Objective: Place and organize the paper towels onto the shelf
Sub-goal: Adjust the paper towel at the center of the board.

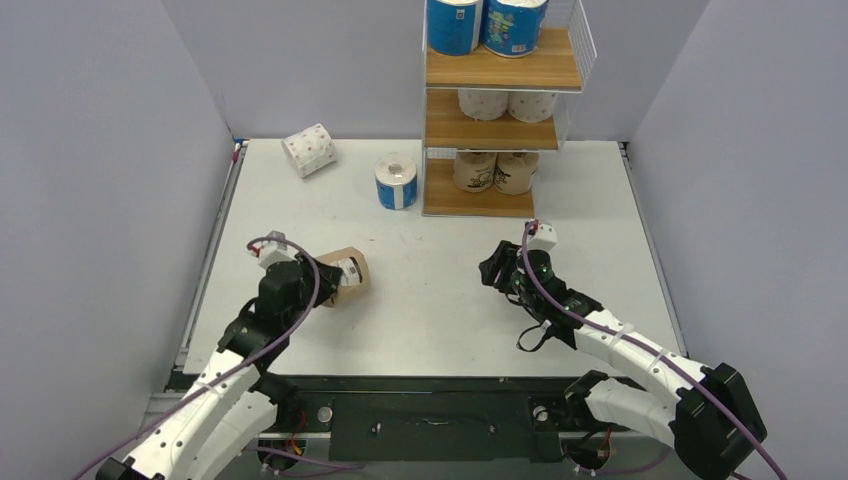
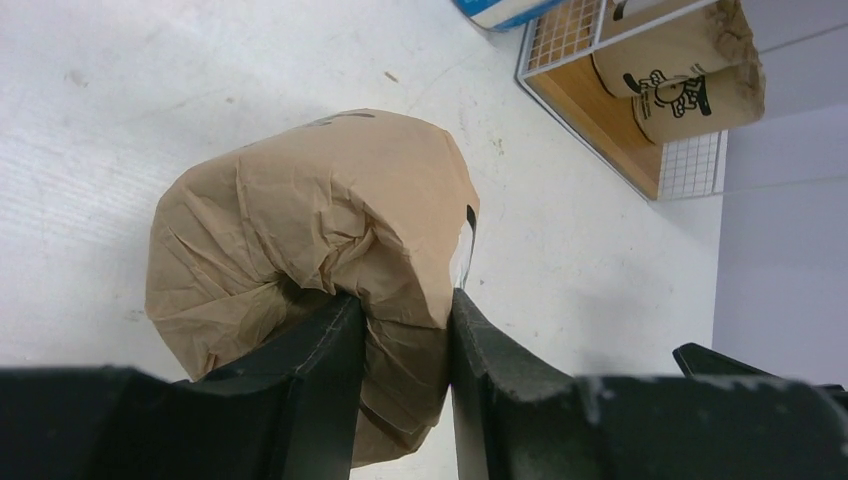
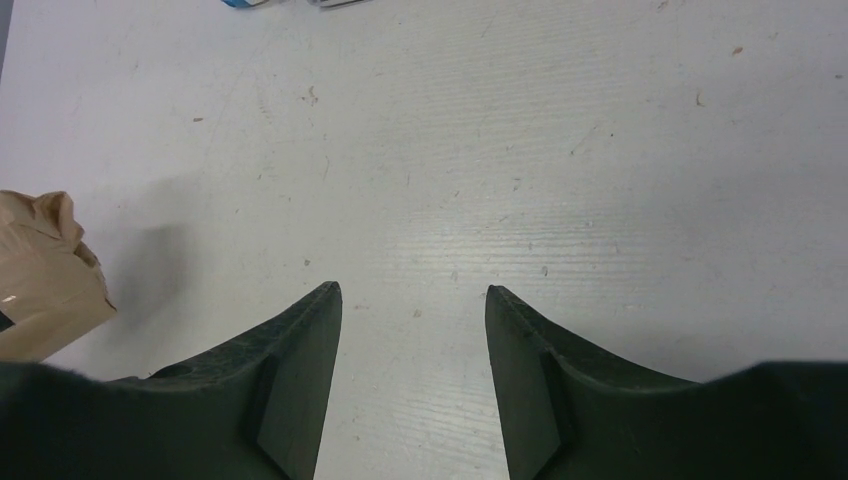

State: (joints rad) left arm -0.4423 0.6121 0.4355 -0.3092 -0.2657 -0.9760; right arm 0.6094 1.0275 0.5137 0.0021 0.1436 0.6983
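The crumpled brown kraft-paper roll (image 2: pixel 300 220) is at the left of the white tabletop (image 1: pixel 440 300), pinched by its wrapper end between my left fingers (image 2: pixel 325 350). That grip looks thin to me, so I'd lift slowly and carry it level to the white wire shelf with wooden boards (image 1: pixel 500 70). My right fingers (image 3: pixel 300 350) gape apart, holding nothing.

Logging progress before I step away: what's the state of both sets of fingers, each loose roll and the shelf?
left gripper: fingers shut on brown roll.
right gripper: fingers open, empty.
brown roll: gripped at its wrapped end.
blue roll: standing on end on table.
dotted roll: lying on its side on table.
shelf: six rolls, two per tier.
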